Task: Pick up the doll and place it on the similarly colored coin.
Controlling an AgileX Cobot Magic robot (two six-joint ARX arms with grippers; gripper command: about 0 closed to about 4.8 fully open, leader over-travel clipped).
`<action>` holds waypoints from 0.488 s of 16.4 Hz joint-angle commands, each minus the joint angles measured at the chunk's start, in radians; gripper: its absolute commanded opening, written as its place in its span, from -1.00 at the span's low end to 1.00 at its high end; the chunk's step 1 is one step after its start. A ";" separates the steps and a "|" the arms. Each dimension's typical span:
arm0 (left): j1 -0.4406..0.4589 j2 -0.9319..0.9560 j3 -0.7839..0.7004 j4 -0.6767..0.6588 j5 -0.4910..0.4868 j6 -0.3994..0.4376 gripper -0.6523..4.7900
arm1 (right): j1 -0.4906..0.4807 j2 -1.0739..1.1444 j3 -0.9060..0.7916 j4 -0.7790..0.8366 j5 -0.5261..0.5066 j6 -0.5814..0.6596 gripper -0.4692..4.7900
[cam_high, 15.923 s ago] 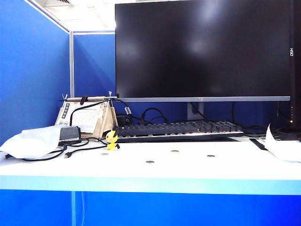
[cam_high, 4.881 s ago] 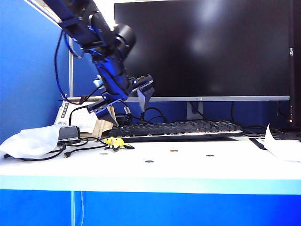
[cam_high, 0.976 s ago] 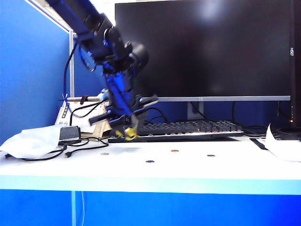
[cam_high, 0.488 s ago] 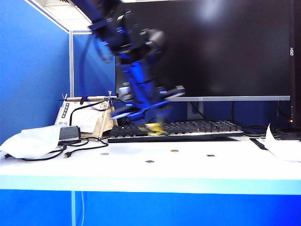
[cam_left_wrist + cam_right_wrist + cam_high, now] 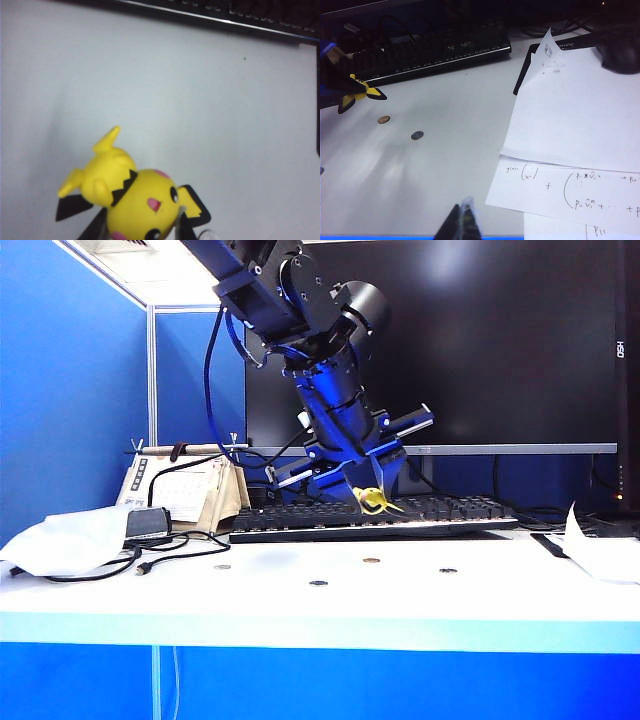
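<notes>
Since half a second ago, left gripper [image 5: 372, 498] has swung right with the doll [image 5: 373, 501]; it now hangs above the desk [image 5: 300, 605], in front of the keyboard [image 5: 440, 512].

Near: a dark coin [image 5: 318, 583], then the copper coin [image 5: 371, 561] almost straight below the doll, not touching. Another dark coin [image 5: 448, 570] lies to its right, a pale one [image 5: 222, 567] far left.

Left wrist view: jaws clamped on the doll's head [image 5: 142, 210], body tipped sideways.

Right gripper [image 5: 461, 222] sits low over the desk edge beside the papers [image 5: 570, 130], tips together, holding nothing.

Monitor [image 5: 430, 340] at the back.
</notes>
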 commanded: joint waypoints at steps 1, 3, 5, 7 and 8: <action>0.000 0.022 0.002 0.043 -0.016 -0.067 -0.78 | 0.000 0.001 -0.005 0.001 0.000 -0.001 -0.84; -0.002 0.052 0.002 0.039 0.001 -0.106 -0.78 | 0.000 0.001 -0.005 0.001 0.001 -0.001 -0.84; -0.002 0.068 0.002 0.043 0.002 -0.106 -0.78 | 0.000 0.001 -0.005 0.002 0.001 -0.001 -0.84; 0.003 0.084 0.002 0.059 0.003 -0.109 -0.78 | 0.000 0.001 -0.005 0.001 0.000 -0.001 -0.84; 0.003 0.089 0.003 0.063 0.001 -0.121 -0.78 | 0.000 0.001 -0.005 0.001 0.001 -0.001 -0.84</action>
